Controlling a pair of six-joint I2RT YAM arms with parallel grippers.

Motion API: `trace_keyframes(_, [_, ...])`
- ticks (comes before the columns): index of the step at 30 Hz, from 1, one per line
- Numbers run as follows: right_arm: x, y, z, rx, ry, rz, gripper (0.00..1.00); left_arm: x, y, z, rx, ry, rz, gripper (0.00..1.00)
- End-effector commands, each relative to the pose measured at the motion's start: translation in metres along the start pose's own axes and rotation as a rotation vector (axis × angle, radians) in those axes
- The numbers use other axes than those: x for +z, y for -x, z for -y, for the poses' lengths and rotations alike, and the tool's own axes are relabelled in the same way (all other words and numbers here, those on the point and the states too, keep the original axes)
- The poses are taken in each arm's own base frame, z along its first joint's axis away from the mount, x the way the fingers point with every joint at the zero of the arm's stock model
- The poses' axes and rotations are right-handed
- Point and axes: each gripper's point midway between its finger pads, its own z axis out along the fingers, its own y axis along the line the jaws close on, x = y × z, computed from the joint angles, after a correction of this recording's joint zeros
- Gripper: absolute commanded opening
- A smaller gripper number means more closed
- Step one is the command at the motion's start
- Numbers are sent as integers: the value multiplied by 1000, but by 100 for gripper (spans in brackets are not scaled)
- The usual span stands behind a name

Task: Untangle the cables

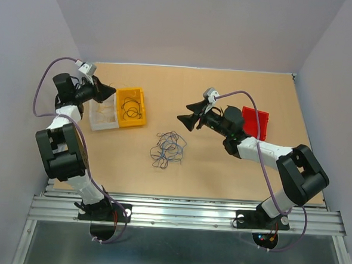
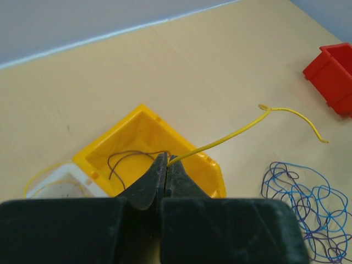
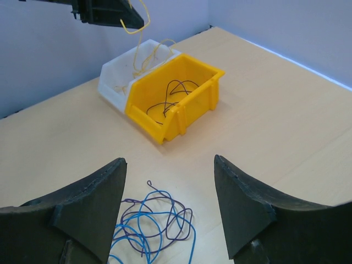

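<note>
Closest in, at 6 o'clock of the top view, both arm bases are bolted to a metal rail [image 1: 183,211] along the near edge of the table [image 1: 221,176].

Past the rail, the cables [image 1: 168,149] lie loose on the bare table, just off its middle. They form one small bunch of thin blue and dark purple loops, with nothing touching them.

At 1 o'clock from the bunch hangs the right pincer [image 1: 186,114]. It points towards 9 o'clock, its two fingers stand wide apart, and it holds nothing. Its own camera shows the cables below and between the fingers, clear of both.

A red bin [image 1: 255,122] stands at 2 o'clock from the bunch, behind the right arm.

At 10 o'clock from the bunch sits a yellow bin [image 1: 130,120] with a few dark wire loops inside. A white bin [image 1: 103,124] touches it at its 9 o'clock side and holds pale yellow strands.

Farthest out, at 10 o'clock of the table, the left pincer [image 1: 111,92] is raised over the two bins. Its fingers are pressed together on one end of a yellow wire [image 2: 231,133]. From the left wrist camera that wire arcs away towards 2 o'clock in the air. From the right wrist camera it dangles from the pincer above the white bin.
</note>
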Motion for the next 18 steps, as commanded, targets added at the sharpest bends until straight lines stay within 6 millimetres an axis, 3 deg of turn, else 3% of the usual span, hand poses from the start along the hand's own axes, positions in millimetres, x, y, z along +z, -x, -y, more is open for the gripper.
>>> trace_keyframes(1, [-3,20,-6,-36,7,68,70,-19,0,-16,-67,-41,2,0])
trace_keyframes(6, [-1,20,-7,-32,14,68,70,-33,-16,-46,-103,23,-49,0])
trace_keyframes(7, [0,20,-7,-30,15,67,70,-39,-31,-51,-162,49,-90,0])
trace_keyframes(12, [2,19,-7,-24,23,65,70,-67,-48,-79,-155,179,-169,0])
trace_keyframes(18, [4,19,-8,-18,32,63,70,-79,-66,-95,-138,270,-296,0])
